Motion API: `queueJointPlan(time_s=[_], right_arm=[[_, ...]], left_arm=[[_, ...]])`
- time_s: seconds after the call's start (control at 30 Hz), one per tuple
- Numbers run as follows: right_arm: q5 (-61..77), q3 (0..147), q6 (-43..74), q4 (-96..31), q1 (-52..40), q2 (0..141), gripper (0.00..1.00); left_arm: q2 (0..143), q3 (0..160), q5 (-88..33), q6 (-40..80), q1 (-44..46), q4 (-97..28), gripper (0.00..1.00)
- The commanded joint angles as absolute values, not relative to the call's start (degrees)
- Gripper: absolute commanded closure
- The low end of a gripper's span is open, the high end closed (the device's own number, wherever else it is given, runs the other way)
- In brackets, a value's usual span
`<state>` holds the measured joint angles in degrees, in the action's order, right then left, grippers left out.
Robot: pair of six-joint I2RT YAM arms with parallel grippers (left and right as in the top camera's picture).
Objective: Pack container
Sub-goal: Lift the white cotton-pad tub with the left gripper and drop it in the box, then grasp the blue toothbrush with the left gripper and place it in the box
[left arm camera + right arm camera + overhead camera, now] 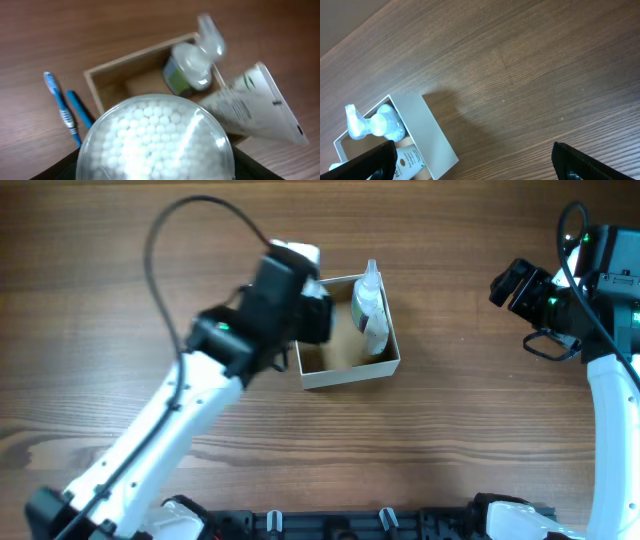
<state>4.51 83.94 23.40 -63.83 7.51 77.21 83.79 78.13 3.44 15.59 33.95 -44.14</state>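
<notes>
The container (352, 372) is a square white-walled box with a tan inside, at the table's middle. It also shows in the left wrist view (98, 86) and the right wrist view (427, 137). A clear-capped bottle (368, 292) and a white tube (377, 337) lean in its right side. My left gripper (305, 308) hovers over the box's left part, shut on a round clear jar of cotton swabs (156, 137). My right gripper (513, 285) is open and empty, far right of the box.
A blue toothbrush (60, 107) and a second blue stick-like item (80, 110) lie on the wooden table just left of the box; my left arm hides them in the overhead view. The bottle (192, 65) and tube (260, 107) fill the box's right side.
</notes>
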Motion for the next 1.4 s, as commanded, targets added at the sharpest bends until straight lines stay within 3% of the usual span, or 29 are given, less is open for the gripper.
queueJointPlan(time_s=[0.0,0.1,0.2,0.33,0.43,0.53,0.63,0.73,0.83,1.0,1.23,1.37], right_arm=[[4.99,84.4,24.14,-63.66,7.64,77.43,0.0],[4.99,84.4,24.14,-63.66,7.64,77.43,0.0],[4.99,84.4,24.14,-63.68,7.64,77.43,0.0],[4.97,84.4,24.14,-63.66,7.64,77.43,0.0],[4.99,84.4,24.16,-63.66,7.64,77.43,0.0],[4.99,84.4,24.14,-63.66,7.64,77.43,0.0],[4.97,84.4,24.16,-63.66,7.64,77.43,0.0],[4.99,84.4,24.16,-63.66,7.64,77.43,0.0],[4.97,84.4,24.14,-63.68,7.64,77.43,0.0],[4.99,84.4,24.16,-63.66,7.64,77.43,0.0],[4.99,84.4,24.14,-63.68,7.64,77.43,0.0],[4.99,84.4,24.16,-63.68,7.64,77.43,0.0]], left_arm=[[92.01,78.72,8.45,15.9,37.8,-40.95,0.27],[100.95,78.72,8.47,15.9,38.39,-38.57,0.26],[105.75,78.72,8.45,15.86,38.35,-33.43,0.12],[103.26,80.38,8.49,15.86,38.35,-33.1,0.02],[97.25,80.82,10.26,15.84,37.45,-37.1,0.02],[89.69,80.82,14.63,15.86,33.08,-43.92,0.01],[88.12,80.53,12.58,17.32,22.57,-49.19,0.01],[93.86,79.22,4.27,20.38,15.79,-51.18,0.18],[103.26,78.39,4.01,22.98,12.75,-50.72,0.3],[114.72,78.39,3.75,22.72,12.62,-46.19,0.31],[117.34,78.19,3.01,22.76,12.62,-41.54,0.31],[117.34,78.19,3.03,22.76,12.62,-41.56,0.49]])
